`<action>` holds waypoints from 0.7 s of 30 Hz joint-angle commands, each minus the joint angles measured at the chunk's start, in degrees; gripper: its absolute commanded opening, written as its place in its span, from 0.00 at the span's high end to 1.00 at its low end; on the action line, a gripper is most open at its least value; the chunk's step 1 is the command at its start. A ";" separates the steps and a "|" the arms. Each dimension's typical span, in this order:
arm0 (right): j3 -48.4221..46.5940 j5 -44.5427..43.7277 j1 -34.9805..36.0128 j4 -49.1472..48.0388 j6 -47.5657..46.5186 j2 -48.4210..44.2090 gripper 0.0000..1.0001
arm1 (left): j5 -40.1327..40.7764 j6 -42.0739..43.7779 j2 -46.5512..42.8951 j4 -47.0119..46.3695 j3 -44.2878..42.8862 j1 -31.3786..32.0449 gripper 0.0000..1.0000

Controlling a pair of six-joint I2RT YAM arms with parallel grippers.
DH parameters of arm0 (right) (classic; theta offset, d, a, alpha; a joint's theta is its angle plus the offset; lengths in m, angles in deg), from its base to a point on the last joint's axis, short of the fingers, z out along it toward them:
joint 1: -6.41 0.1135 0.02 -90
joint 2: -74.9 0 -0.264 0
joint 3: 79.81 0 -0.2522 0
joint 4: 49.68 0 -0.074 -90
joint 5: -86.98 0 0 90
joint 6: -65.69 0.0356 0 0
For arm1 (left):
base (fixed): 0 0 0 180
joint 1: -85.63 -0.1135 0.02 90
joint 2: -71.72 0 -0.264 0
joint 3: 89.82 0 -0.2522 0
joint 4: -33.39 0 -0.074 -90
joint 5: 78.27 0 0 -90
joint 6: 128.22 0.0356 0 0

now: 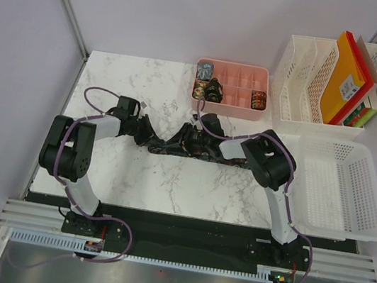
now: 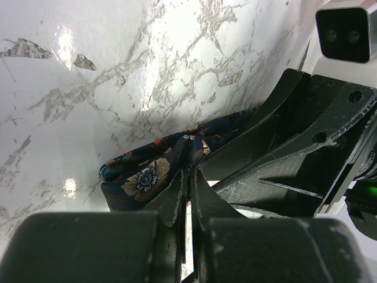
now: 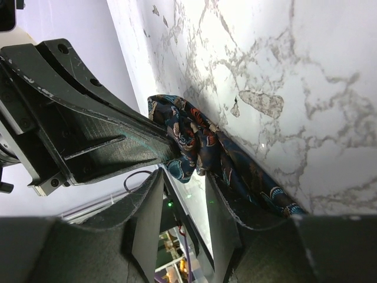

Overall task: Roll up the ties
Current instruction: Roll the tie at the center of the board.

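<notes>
A dark tie [image 1: 204, 153] with a multicoloured floral pattern lies as a rumpled strip across the middle of the marble table [image 1: 147, 85]. My left gripper [image 1: 148, 136] is at its left end. In the left wrist view the jaws [image 2: 189, 168] are nearly closed, pinching the tie [image 2: 147, 177] at their tips. My right gripper [image 1: 189, 137] is close by on the tie's left part. In the right wrist view its jaws [image 3: 184, 174] stand apart, with bunched tie [image 3: 197, 141] at the tips and draped along the right finger. The two grippers' fingers almost touch.
A pink compartment tray [image 1: 228, 106] at the back holds rolled ties [image 1: 212, 90], one at its right end [image 1: 258, 100]. A white file organiser [image 1: 305, 81] with orange folders stands back right. A white mesh basket [image 1: 342, 187] sits at the right.
</notes>
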 commanded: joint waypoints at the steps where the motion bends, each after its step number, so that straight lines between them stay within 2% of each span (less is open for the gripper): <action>1: -1.97 -4.41 1.11 2.85 -3.35 1.75 0.57 | -1.12 1.88 0.43 1.49 0.62 0.67 0.95; 7: -3.37 -5.29 1.63 7.15 -6.59 2.45 0.60 | -1.56 1.44 0.51 1.23 0.44 0.93 0.92; 16: -4.61 -7.05 1.63 12.79 -9.42 3.77 0.81 | -2.27 1.35 -0.01 1.14 0.71 0.93 0.84; 19: -4.87 -7.31 1.55 13.75 -10.12 4.04 0.93 | -2.18 1.61 -0.71 1.31 0.71 0.84 0.76; 20: -5.04 -7.31 1.55 13.93 -10.30 4.04 0.99 | -2.27 1.79 -1.06 1.23 0.71 0.84 0.71; 21: -5.13 -7.40 1.55 15.06 -11.08 3.95 1.00 | -2.61 2.31 -1.24 1.40 0.36 0.76 0.68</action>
